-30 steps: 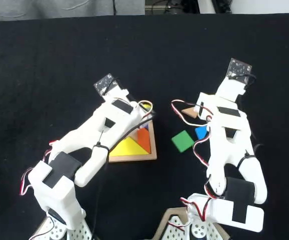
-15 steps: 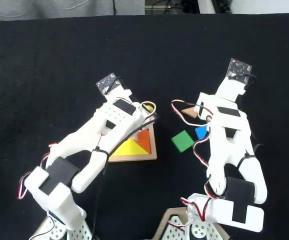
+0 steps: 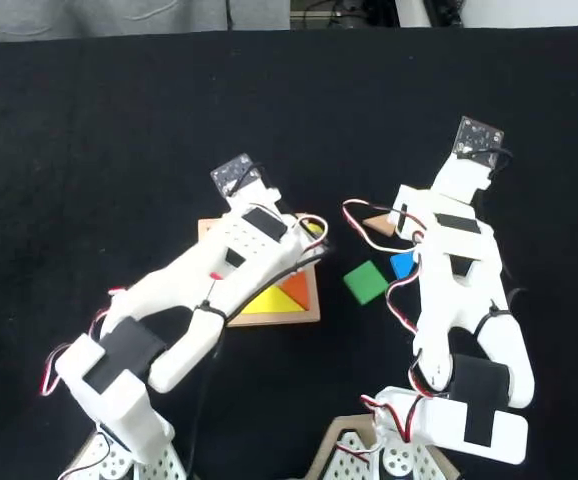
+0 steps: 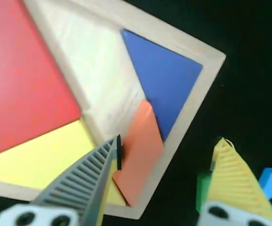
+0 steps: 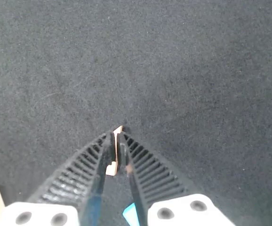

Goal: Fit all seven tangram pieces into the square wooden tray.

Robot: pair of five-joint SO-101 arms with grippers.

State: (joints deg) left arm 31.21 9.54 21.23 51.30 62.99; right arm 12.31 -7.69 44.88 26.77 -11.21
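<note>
While L arm (image 3: 239, 250) half-hides tray (image 3: 269, 318) top-down | L wrist: blue pc (image 4: 166, 82) inside

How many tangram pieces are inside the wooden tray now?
4: red triangle and yellow triangle side by side, blue triangle in a corner, orange piece against it. Part of the tray is hidden; more possible.

Left arm (image 3: 219, 268) overhangs tray (image 3: 289, 317) — green square (image 3: 366, 282), blue piece (image 3: 402, 264) clutter adjacent gap.

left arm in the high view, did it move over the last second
Yes. The left arm has swung rightward over the wooden tray, and its wrist has ended nearer the green square, which stayed put.
</note>
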